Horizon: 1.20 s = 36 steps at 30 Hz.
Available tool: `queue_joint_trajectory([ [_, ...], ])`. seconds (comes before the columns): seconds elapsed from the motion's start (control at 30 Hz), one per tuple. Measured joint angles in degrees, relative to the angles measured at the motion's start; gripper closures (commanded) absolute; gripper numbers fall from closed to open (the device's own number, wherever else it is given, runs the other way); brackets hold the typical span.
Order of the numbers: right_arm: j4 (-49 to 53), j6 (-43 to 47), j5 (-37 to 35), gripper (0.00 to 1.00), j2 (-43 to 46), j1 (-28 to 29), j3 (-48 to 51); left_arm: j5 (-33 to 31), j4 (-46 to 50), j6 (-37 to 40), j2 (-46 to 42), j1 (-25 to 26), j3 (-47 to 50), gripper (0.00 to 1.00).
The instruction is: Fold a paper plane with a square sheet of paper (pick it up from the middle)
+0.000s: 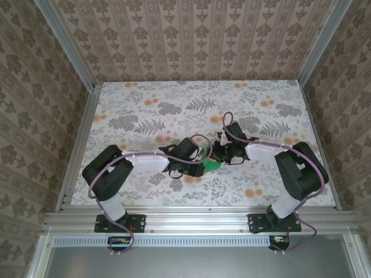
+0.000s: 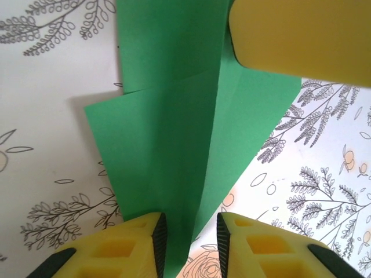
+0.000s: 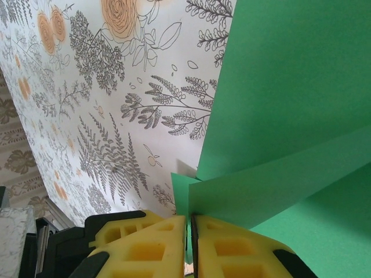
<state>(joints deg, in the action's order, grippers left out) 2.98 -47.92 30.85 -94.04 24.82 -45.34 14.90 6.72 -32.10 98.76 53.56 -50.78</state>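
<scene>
The green sheet of paper (image 1: 211, 164) is folded into several layers with sharp creases and hangs between the two arms over the middle of the table. My right gripper (image 3: 190, 223) is shut on one edge of the folded paper (image 3: 290, 104), which fans out up and to the right. My left gripper (image 2: 191, 229) is open. The folded paper (image 2: 174, 116) runs down between its fingers, close to the left pad (image 2: 159, 234), with a clear gap to the right pad. A yellow finger of the right gripper (image 2: 301, 40) sits at the paper's far end. In the top view, left gripper (image 1: 200, 157) and right gripper (image 1: 219, 152) nearly meet.
The table (image 1: 174, 104) has a white cloth printed with grey ferns and orange flowers. Aluminium rails (image 1: 191, 217) run along the near edge, and there are patterned walls on the other sides. Both arm bases stand at the near rail.
</scene>
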Motion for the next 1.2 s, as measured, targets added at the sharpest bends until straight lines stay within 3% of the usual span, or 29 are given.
queue_joint_trajectory([
  [0.27,0.0,0.0,0.02,0.85,-0.11,0.0,-0.04,-1.49,1.66,1.03,0.0,0.04,-0.42,0.95],
  [0.53,0.52,0.5,0.04,0.66,1.46,0.0,-0.04,0.85,0.57,0.37,0.0,-1.38,-0.46,0.98],
  [0.83,3.76,1.09,-0.81,0.58,2.21,0.68,-0.04,2.91,-0.39,-0.07,0.0,-2.27,-0.46,0.97],
  [1.03,5.38,0.87,-1.97,0.69,0.87,1.95,-1.38,3.04,-0.28,-0.04,-0.02,-2.23,-0.46,0.89],
  [1.2,6.03,0.63,-2.51,0.76,-0.11,2.12,-2.36,1.31,1.7,0.52,-0.35,-1.68,-1.03,0.74],
])
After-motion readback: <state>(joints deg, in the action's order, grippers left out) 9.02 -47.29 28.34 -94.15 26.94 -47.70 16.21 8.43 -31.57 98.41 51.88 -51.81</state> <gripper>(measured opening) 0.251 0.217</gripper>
